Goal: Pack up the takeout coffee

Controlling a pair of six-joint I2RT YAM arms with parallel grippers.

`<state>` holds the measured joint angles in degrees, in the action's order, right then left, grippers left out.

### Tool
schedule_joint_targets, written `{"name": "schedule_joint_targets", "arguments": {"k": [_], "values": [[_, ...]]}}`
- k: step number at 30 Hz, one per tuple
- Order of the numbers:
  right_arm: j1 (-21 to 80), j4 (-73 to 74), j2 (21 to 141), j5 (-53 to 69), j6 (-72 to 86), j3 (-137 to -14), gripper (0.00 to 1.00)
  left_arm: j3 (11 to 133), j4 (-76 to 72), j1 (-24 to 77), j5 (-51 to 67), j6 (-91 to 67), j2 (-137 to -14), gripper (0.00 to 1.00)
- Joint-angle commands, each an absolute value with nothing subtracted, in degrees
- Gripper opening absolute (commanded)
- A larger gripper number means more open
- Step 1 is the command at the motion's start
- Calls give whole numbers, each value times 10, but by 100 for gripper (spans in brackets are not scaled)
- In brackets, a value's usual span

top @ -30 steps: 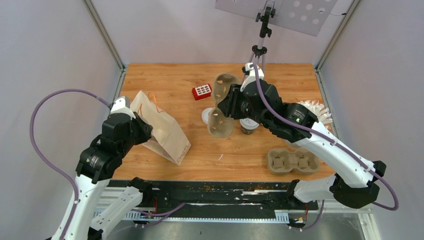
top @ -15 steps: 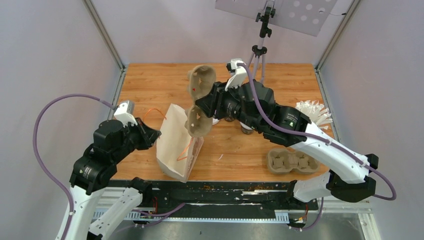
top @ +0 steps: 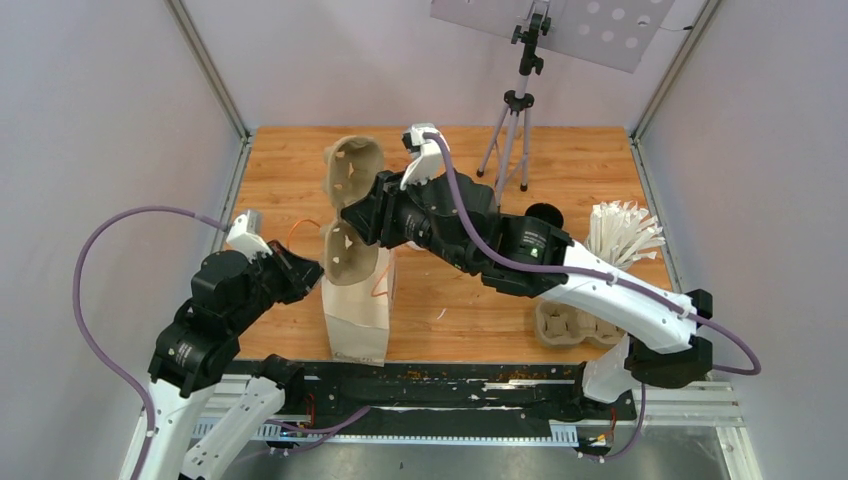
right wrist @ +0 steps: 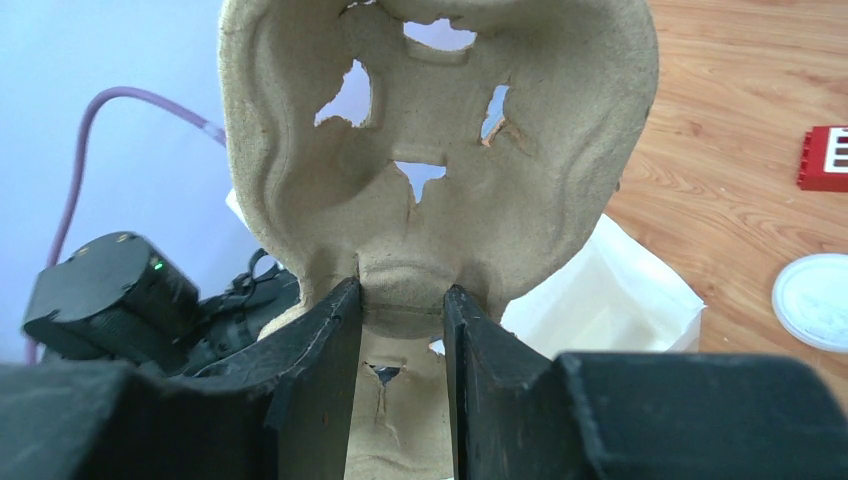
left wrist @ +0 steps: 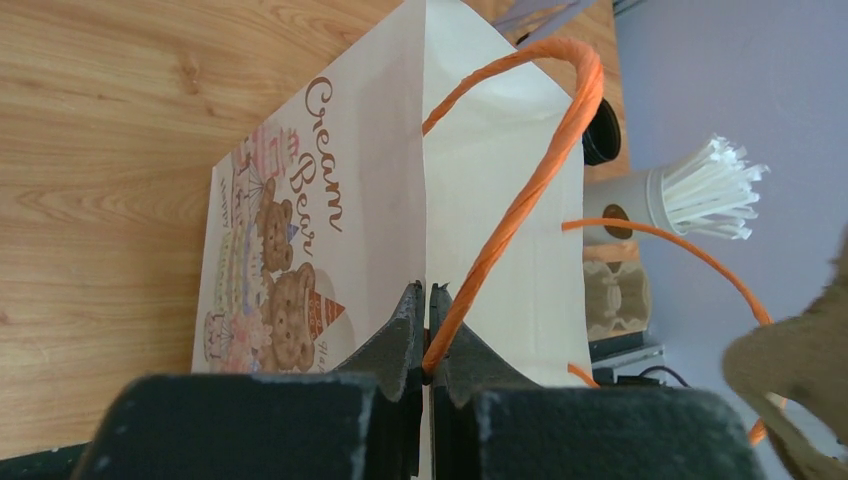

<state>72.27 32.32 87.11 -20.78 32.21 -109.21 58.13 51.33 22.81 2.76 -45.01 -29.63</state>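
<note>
The paper bag (top: pixel 357 320) now stands upright, its rim pinched tight in the left pincer (left wrist: pixel 428 330). The right pincer (right wrist: pixel 400 305), clamped on the cardboard cup tray (top: pixel 348 252), has swung over the bag's mouth (tray first, apparently). The black coffee cup (top: pixel 545 214) waits on the worktop (top: pixel 290 160), well apart.

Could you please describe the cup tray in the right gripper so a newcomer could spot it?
Find the paper bag standing front left on the table. At its open top hangs a two-cup cardboard tray, held on edge by the right gripper; a second tray lies flat.
</note>
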Motion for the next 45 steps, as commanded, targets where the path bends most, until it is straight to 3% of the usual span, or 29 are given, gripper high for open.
{"name": "schedule_joint_targets", "arguments": {"k": [1, 14, 24, 27, 35, 45], "values": [[725, 331, 895, -260, 351, -1112, 30, 566, 444, 228, 14, -494, -284, 0], [724, 532, 957, -318, 401, -1158, 30, 542, 411, 229, 22, -526, -261, 1], [723, 553, 959, -311, 415, -1109, 30, 545, 471, 229, 57, -514, -244, 48], [719, 549, 959, -304, 413, -1106, 30, 566, 498, 229, 41, -489, -243, 58], [709, 662, 970, -262, 502, -1169, 30, 582, 462, 229, 88, -451, -278, 64], [700, 609, 946, -242, 524, -1094, 30, 587, 407, 229, 137, -420, -319, 68]]}}
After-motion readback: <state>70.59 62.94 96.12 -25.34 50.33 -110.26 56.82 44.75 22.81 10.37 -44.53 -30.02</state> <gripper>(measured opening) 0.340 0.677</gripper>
